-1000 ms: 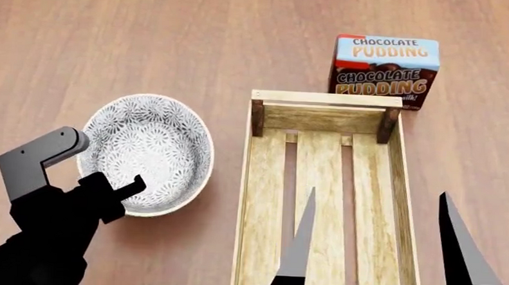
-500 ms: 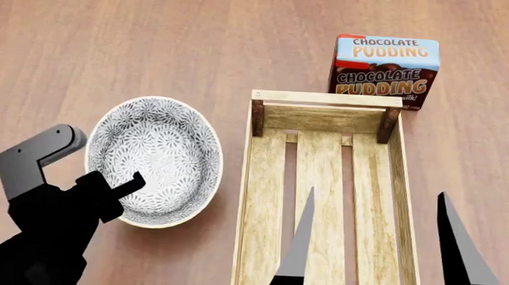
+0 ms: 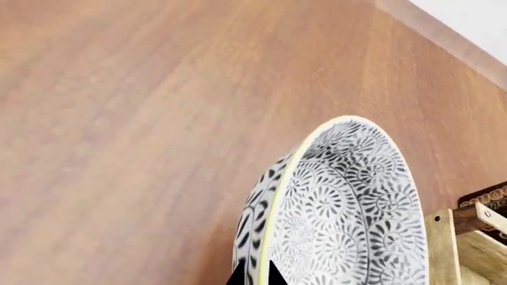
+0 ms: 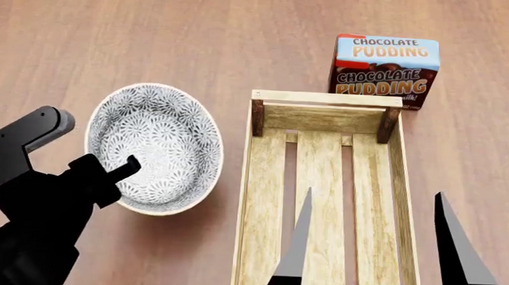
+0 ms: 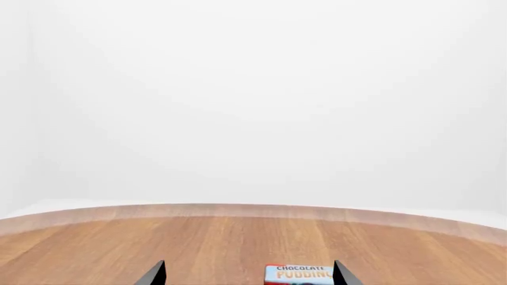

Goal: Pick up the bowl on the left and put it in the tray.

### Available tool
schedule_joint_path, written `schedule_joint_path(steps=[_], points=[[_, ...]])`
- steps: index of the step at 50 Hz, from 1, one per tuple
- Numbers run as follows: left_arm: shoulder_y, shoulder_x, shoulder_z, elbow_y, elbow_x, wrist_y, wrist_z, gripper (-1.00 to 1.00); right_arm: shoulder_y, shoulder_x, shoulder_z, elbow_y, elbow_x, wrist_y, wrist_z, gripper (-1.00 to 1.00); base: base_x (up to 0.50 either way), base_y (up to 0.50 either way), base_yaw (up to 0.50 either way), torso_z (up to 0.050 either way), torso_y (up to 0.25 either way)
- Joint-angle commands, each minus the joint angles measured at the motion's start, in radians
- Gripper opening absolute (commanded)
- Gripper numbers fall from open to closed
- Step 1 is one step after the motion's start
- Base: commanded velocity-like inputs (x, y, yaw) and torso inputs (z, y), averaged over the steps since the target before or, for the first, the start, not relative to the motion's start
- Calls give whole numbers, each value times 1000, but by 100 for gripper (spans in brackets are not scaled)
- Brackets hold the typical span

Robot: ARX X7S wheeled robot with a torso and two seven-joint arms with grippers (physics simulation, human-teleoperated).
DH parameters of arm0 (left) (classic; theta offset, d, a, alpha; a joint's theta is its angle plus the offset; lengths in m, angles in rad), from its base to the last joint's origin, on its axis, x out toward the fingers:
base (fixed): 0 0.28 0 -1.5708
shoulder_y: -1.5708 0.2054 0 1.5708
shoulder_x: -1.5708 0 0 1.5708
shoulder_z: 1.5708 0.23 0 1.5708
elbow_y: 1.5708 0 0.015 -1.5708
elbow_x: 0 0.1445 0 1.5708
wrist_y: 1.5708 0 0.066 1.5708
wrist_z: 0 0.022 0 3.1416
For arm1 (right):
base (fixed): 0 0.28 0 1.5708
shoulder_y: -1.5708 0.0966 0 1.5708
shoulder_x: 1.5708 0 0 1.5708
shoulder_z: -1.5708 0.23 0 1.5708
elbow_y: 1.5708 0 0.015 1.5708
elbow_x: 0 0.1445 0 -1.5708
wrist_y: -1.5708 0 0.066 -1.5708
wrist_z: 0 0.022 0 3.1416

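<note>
Left gripper (image 4: 120, 175) pinching near rim of bowl (image 4: 156, 144), centre-left of head frame, tilted, seemingly lifted for carry. Tray (image 4: 262, 181) just right, bare. Right gripper (image 4: 370, 250) spread wide, idle, lower right, holding nothing
</note>
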Motion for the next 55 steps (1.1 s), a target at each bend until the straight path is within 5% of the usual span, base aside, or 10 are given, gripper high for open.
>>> schedule_joint_path(steps=[1,21,33,55], points=[[-14,13,-34,61,-7,10,-12,-100,0,-24,29,-17,7,12,-32,100,0,0,0,0,0],[-11,3,-50,172,-99,-35,-62,-100,-1,-19,26,-14,8,4,-30,100,0,0,0,0,0],[-33,27,-108,239,-352,-162,-173,-100,0,-16,26,-12,11,-4,-31,100,0,0,0,0,0],[-83,30,-63,332,-535,-272,-330,-100,5,-10,24,-20,14,1,-20,100,0,0,0,0,1]])
